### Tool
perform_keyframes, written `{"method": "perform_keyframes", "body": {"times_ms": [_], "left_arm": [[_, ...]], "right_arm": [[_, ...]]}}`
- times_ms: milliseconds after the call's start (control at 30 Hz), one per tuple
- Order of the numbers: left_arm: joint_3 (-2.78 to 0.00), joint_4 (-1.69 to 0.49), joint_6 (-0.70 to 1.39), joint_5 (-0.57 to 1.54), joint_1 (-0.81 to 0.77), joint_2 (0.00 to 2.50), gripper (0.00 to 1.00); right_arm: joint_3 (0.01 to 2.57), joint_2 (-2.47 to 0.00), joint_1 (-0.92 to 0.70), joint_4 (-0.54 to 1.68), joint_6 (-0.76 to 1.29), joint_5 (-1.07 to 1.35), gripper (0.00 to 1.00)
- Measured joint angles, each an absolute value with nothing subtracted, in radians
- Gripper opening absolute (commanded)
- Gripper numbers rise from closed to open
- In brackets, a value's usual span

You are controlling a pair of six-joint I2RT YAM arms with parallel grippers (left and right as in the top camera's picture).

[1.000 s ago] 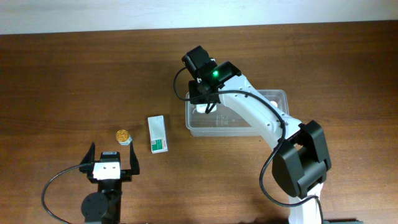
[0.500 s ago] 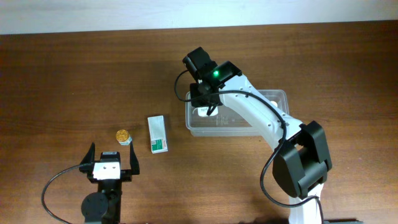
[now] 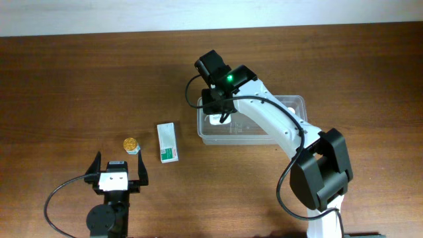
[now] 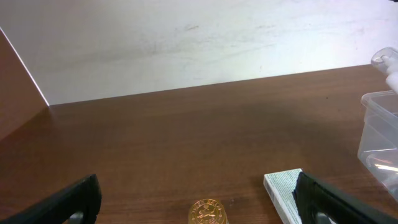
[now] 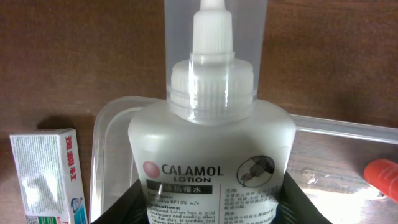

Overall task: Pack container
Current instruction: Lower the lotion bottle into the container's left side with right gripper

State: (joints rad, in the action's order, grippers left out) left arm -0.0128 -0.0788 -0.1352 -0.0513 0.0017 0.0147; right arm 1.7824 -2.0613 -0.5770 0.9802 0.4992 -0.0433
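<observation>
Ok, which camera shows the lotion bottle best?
Right wrist: the lotion bottle fills the frame, label readable. Overhead shows only a white sliver under the right gripper; left wrist catches just its cap at the edge.

lotion bottle (image 5: 211, 155) | moved slightly further in | container (image 3: 254, 137) left end

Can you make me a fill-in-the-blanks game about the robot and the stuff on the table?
The right gripper holds a white bottle labelled ____ Lotion.
The container below it is made of ____ plastic.
The small round thing beside the white-and-green box is ____ coloured.
The left gripper is ____, holding nothing.
Missing words: Calamol; clear; gold; open.
</observation>
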Motion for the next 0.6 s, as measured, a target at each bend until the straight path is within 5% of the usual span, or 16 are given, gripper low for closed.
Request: {"method": "perform_keyframes", "body": {"times_ms": [600], "left_arm": [[-0.013, -0.079, -0.136, -0.051, 0.002, 0.015, 0.99]], "right_arm": [[1.769, -2.062, -0.577, 0.991, 0.501, 0.011, 0.42]]}}
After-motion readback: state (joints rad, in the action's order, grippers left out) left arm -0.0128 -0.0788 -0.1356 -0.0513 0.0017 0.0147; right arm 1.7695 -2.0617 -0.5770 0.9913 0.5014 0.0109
